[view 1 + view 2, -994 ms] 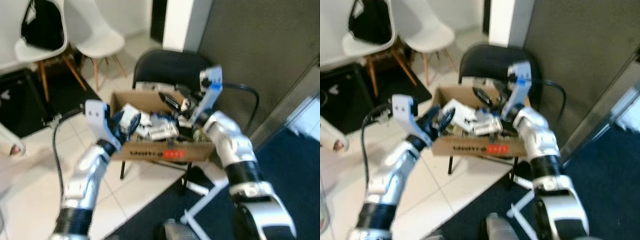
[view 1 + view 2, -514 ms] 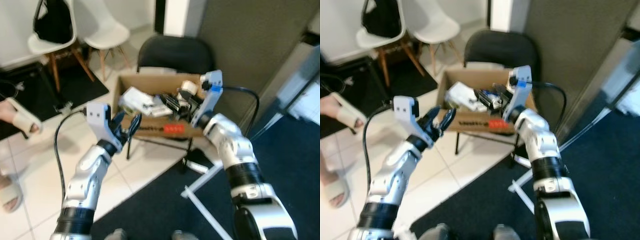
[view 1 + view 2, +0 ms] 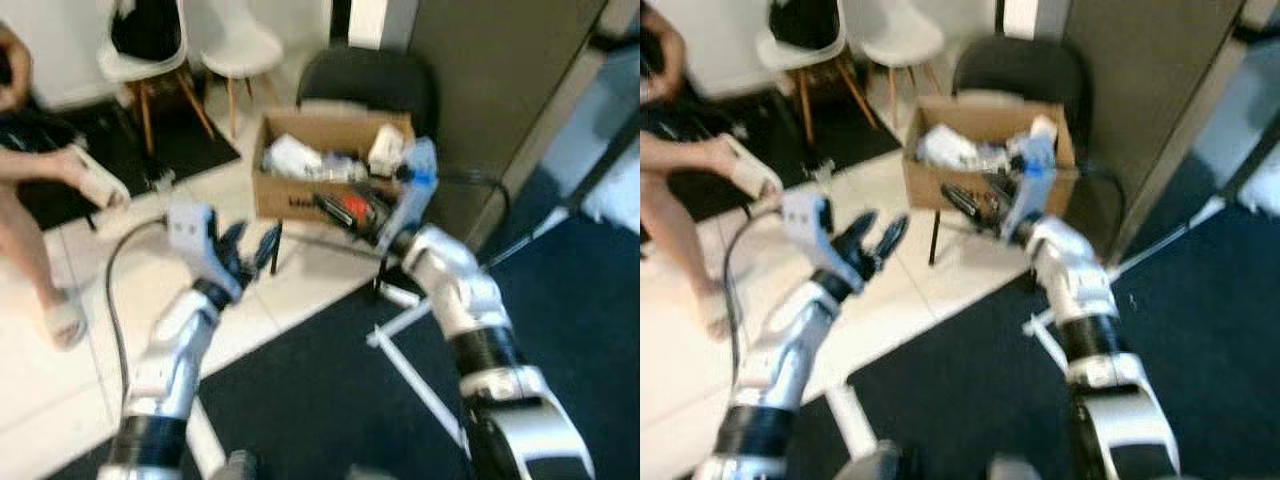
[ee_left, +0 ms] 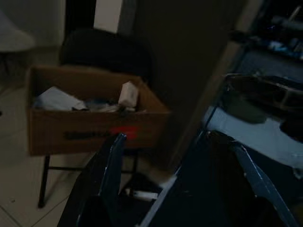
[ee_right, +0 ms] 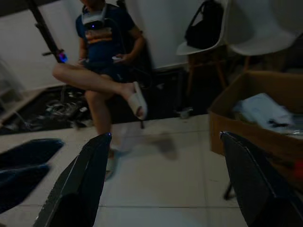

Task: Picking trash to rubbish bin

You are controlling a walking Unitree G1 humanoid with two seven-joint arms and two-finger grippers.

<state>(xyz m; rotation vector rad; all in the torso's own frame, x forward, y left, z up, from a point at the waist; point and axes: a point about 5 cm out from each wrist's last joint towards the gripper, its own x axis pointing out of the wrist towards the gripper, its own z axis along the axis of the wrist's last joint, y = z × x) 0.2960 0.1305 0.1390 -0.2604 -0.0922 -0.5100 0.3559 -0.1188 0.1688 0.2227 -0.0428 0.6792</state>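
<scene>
A brown cardboard box [image 3: 330,170] full of white and blue trash [image 3: 945,148] rests on a black chair [image 3: 370,80]. My left gripper [image 3: 245,250] hangs open over the pale tiles, short of the box and to its left. My right gripper [image 3: 345,205] is held in front of the box's front wall, low of its rim. In the left wrist view the box [image 4: 90,118] lies beyond the spread fingers [image 4: 106,179], which hold nothing. The right gripper [image 5: 165,189] is open and empty too, with the box corner [image 5: 255,118] to one side.
A person [image 5: 104,61] sits on the left with a leg stretched out over the tiles [image 3: 60,170]. Two white chairs [image 3: 240,45] stand behind, one with a black bag [image 3: 145,30]. Dark carpet [image 3: 330,400] lies underfoot, with a white floor frame [image 3: 410,335]. A dark partition [image 3: 490,90] rises behind the box.
The view has pulled back from the box, which now sits farther off and higher in the picture. Both grippers are now short of the box rather than over it. A seated person has come into view.
</scene>
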